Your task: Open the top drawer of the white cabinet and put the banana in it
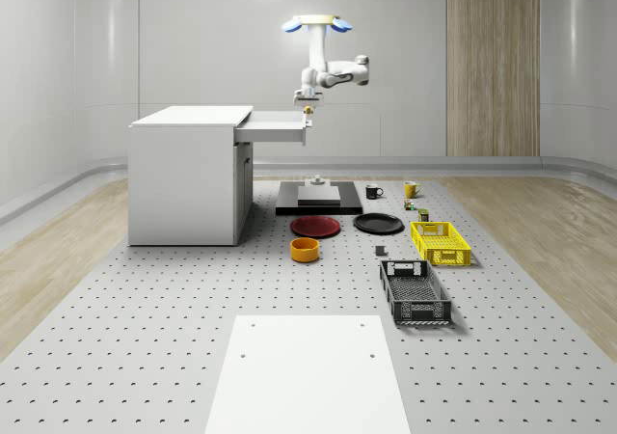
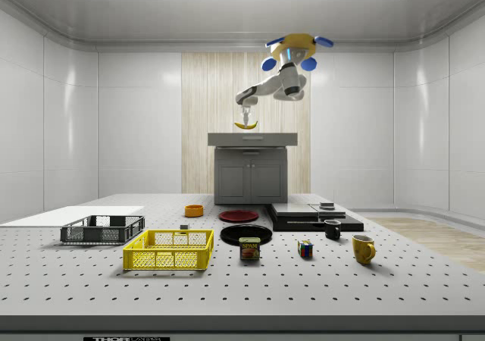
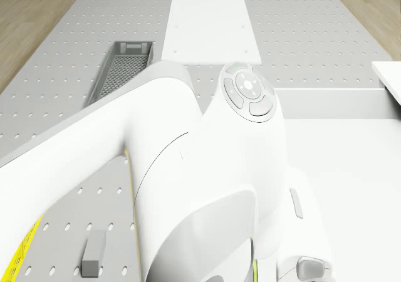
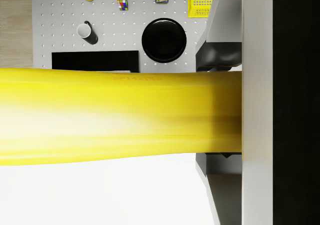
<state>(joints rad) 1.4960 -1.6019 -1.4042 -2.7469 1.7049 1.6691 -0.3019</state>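
The white cabinet (image 1: 188, 174) stands at the whole-scene view's left, and its top drawer (image 1: 277, 127) is pulled out toward the right. The drone (image 1: 316, 24) hovers in the air just beyond the drawer's front end. Its arm bends down to my gripper (image 1: 308, 104), which is shut on the yellow banana (image 1: 308, 113) a little above the drawer's front edge. From the side, the banana (image 2: 245, 125) hangs under the gripper (image 2: 245, 117), above the drawer (image 2: 253, 139). In the wrist view the banana (image 4: 120, 115) lies crosswise, with the drawer's pale inside below it.
On the table beside the cabinet are a black slab (image 1: 319, 199), a red plate (image 1: 316, 226), a black plate (image 1: 378, 224), an orange bowl (image 1: 305, 249), a yellow basket (image 1: 440, 242), a dark basket (image 1: 415, 291), two mugs (image 1: 373, 191) and a white board (image 1: 308, 371).
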